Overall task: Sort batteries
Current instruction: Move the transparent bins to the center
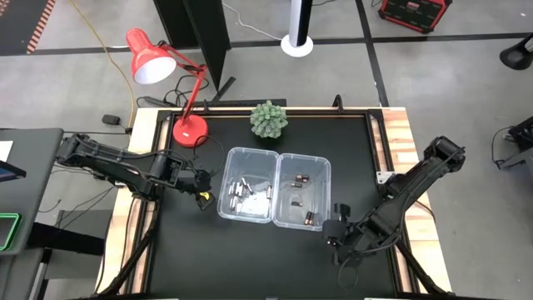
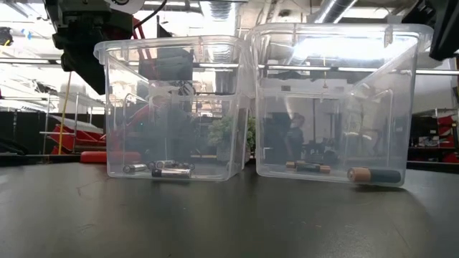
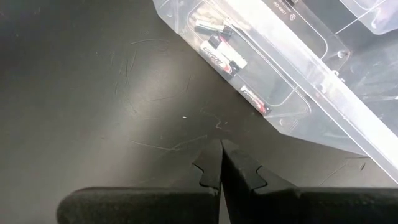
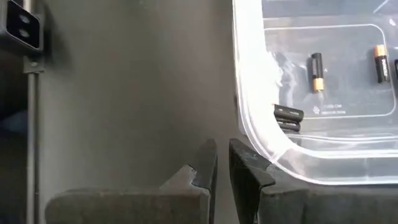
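Observation:
Two clear plastic bins stand side by side mid-table. The left bin (image 1: 247, 185) holds several whitish-silver batteries (image 3: 222, 56), also in the low view (image 2: 171, 170). The right bin (image 1: 304, 190) holds several dark batteries with copper ends (image 4: 317, 71), some showing low (image 2: 373, 175). My left gripper (image 1: 202, 197) hovers over bare table just left of the left bin, its fingers (image 3: 221, 149) shut on nothing. My right gripper (image 1: 335, 233) sits by the right bin's near right corner (image 4: 261, 149), with a narrow gap between its fingers (image 4: 222, 152) and nothing in it.
A red desk lamp (image 1: 154, 58) stands with its base (image 1: 190, 129) at the table's far left corner, and a small green plant (image 1: 269, 119) sits at the far edge. Bare black table (image 1: 250, 258) lies near the bins. Wooden rails (image 1: 398, 142) border the table.

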`<move>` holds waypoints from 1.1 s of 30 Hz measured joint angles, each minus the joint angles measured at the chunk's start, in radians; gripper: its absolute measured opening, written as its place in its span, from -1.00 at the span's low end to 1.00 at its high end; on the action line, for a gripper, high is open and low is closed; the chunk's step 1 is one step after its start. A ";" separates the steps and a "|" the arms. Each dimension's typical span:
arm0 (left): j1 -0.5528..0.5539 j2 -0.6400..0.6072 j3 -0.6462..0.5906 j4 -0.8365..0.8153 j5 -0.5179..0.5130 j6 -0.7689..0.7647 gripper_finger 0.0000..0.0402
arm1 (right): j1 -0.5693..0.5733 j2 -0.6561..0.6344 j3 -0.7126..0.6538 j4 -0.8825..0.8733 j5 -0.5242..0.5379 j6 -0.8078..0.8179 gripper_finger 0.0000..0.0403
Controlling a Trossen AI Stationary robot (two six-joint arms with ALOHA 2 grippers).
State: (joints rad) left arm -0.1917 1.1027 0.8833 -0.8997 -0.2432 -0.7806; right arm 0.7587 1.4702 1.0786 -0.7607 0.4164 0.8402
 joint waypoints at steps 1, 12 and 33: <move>0.000 0.000 0.000 0.000 0.000 0.003 -1.00 | 0.003 -0.005 0.000 0.005 0.001 0.000 -0.71; 0.000 -0.026 0.006 0.000 -0.022 0.028 -1.00 | 0.086 -0.062 0.005 0.118 0.075 -0.139 -0.71; 0.000 -0.043 0.011 0.000 -0.033 0.022 -1.00 | -0.393 -0.092 0.072 -0.127 0.021 -0.453 -0.71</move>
State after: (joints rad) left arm -0.1917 1.0599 0.8944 -0.8993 -0.2766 -0.7587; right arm 0.3661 1.3781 1.1507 -0.8874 0.4377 0.3875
